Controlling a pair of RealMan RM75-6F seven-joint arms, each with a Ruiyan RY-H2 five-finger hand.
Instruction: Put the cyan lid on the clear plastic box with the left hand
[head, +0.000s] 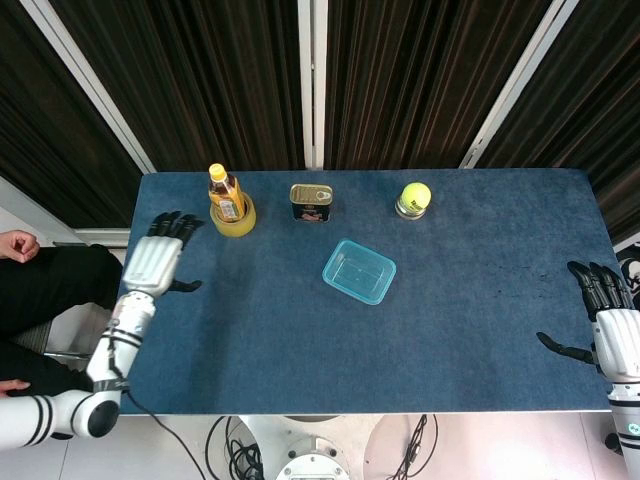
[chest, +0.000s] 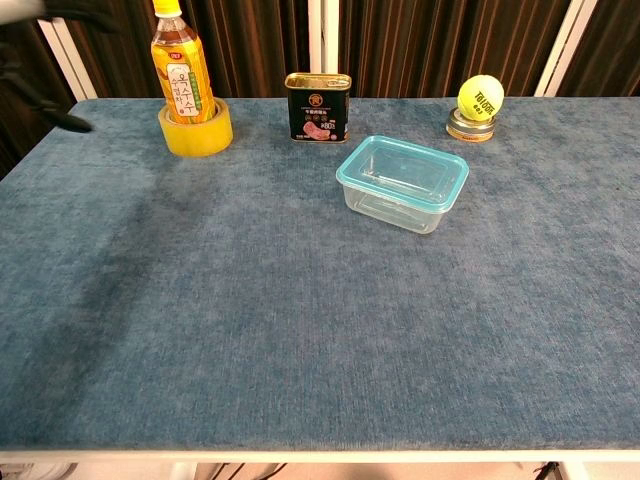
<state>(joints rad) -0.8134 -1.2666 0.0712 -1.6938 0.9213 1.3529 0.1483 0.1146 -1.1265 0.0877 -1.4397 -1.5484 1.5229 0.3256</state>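
The clear plastic box (head: 359, 271) (chest: 403, 186) sits mid-table with the cyan lid (head: 360, 267) (chest: 402, 170) seated on its rim. My left hand (head: 157, 262) hovers over the table's left edge, far from the box, fingers spread and empty; the chest view shows only its dark fingertips (chest: 62, 118) at the top-left corner. My right hand (head: 610, 322) is at the far right edge of the table, fingers spread, holding nothing.
A yellow-capped drink bottle (head: 226, 193) (chest: 181, 71) stands inside a yellow tape roll (head: 233, 219) (chest: 196, 130) at the back left. A dark tin can (head: 311, 201) (chest: 318, 106) stands behind the box. A tennis ball (head: 415, 194) (chest: 480, 96) rests on a small tin at the back right.
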